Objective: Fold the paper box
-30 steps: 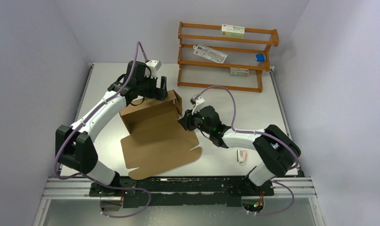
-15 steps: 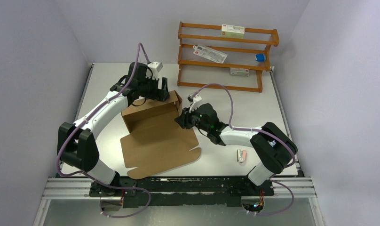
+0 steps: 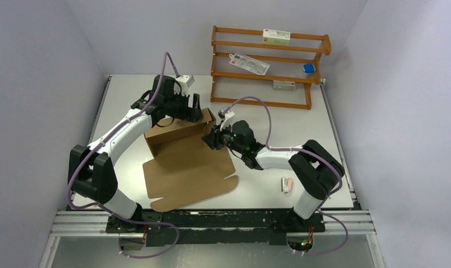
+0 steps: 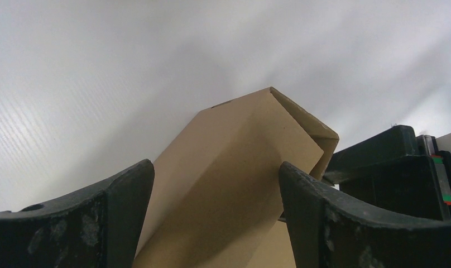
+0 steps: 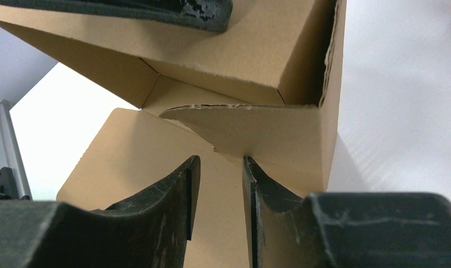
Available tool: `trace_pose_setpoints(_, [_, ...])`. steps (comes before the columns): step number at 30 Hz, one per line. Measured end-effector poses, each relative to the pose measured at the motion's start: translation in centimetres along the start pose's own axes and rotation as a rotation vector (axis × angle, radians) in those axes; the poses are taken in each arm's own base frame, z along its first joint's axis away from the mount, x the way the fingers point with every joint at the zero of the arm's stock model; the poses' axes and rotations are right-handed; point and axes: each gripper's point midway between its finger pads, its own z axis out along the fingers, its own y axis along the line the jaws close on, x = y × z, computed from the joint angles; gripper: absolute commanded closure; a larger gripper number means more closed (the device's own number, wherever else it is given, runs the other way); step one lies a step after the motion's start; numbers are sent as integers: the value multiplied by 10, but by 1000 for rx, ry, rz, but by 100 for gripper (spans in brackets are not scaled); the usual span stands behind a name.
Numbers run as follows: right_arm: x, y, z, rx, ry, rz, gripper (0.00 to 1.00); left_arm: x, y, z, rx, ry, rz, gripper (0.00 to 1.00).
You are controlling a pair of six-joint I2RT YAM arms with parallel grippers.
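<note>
Right wrist view: the box's (image 5: 257,50) side flap (image 5: 268,134) stands just ahead of my right gripper's (image 5: 220,162) narrow, empty jaws; left gripper (image 4: 215,166), wide, straddles the back wall (image 4: 251,128).

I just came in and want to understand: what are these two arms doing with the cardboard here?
Both arms are working on the paper box. Its back wall stands up, while the front panel lies flat on the table. The left claw, open, straddles the top of the raised wall. The right claw is at the box's right end, slightly open at a side flap; no grip is visible.
</note>
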Motion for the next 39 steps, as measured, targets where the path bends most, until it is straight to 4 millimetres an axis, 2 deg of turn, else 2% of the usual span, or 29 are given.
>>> trace_pose_setpoints(8, [-10,-5,7,-1,-107,-88,62,3,-5,0,37,10,-2,12])
trace_pose_setpoints(18, [-8,-11,14,3,-139,-165,62,0,18,-10,63,1,-83,11])
trace_pose_setpoints(32, [-18,-4,29,-47,-145,-242,62,2,6,-11,141,14,-84,11])
trace_pose_setpoints(39, [-15,-6,40,-52,-138,-265,63,6,5,-7,149,28,-75,18])
